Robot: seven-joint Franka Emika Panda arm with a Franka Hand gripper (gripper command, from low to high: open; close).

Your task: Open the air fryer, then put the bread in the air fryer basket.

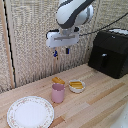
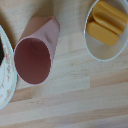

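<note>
One gripper (image 1: 60, 51) hangs above the counter, jaws fully open, holding nothing. One air fryer (image 1: 109, 52) sits at the counter's far edge, handle (image 1: 103, 60) forward, drawer shut. Three pieces of bread (image 1: 58, 80), one pink cup (image 1: 58, 93), one white bowl (image 1: 76, 86), one plate (image 1: 30, 111). Light wooden counter (image 1: 95, 107); woven wall behind.

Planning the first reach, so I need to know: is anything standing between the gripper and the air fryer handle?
Nothing visible does. The gripper hangs in open air above the pink cup, and the air fryer handle lies toward the exterior view's right, with only bare space between. The cup and small white bowl sit lower, on the table.
</note>
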